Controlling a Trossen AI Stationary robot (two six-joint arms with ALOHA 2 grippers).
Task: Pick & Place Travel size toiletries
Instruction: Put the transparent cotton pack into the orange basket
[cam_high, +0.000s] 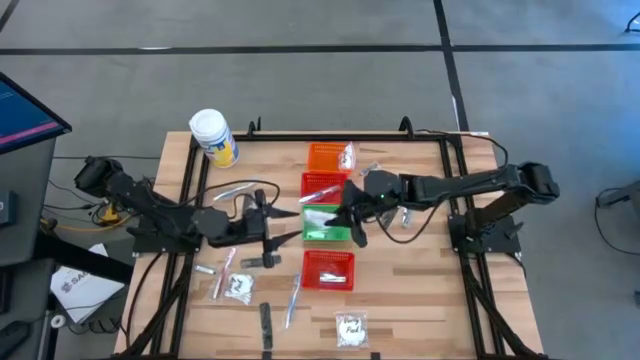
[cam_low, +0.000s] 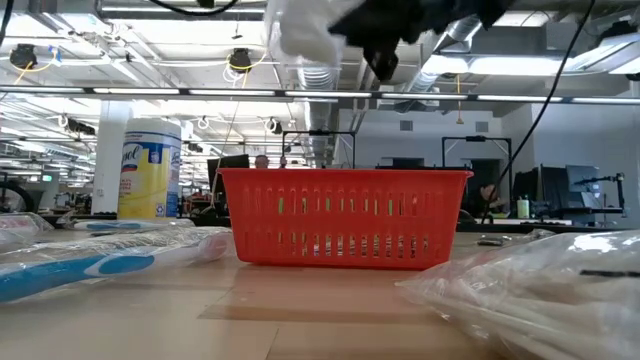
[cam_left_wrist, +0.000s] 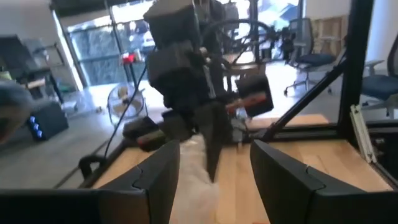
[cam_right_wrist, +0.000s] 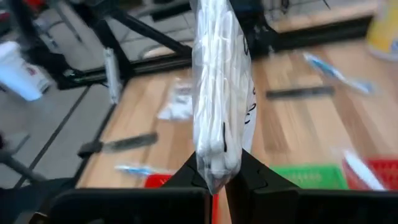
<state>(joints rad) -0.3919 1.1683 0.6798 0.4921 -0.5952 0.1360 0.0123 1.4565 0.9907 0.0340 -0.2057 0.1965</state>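
Holding a clear sachet (cam_right_wrist: 219, 93) with white contents pinched between its closed fingers, the right tool (cam_high: 345, 213) hung above the green basket (cam_high: 325, 232) near the middle of the surface (cam_high: 420, 290), with the sachet lifted clear of the wood. The left tool (cam_high: 268, 222) waited just at nine o'clock of that basket, its fingers spread and empty. Judging by the layout, the sorting was only partly done: the orange basket (cam_high: 328, 157) at twelve o'clock already held a sachet, and both red baskets (cam_high: 328, 270) showed items inside, while several toiletries remained loose toward seven and six o'clock, among them a toothbrush (cam_high: 293, 300), a dark strip (cam_high: 266, 326) and two more sachets (cam_high: 351, 327). A white jar (cam_high: 214, 137) stood at eleven o'clock. The carried sachet had not yet been set down, and I could not tell which basket it was meant for.
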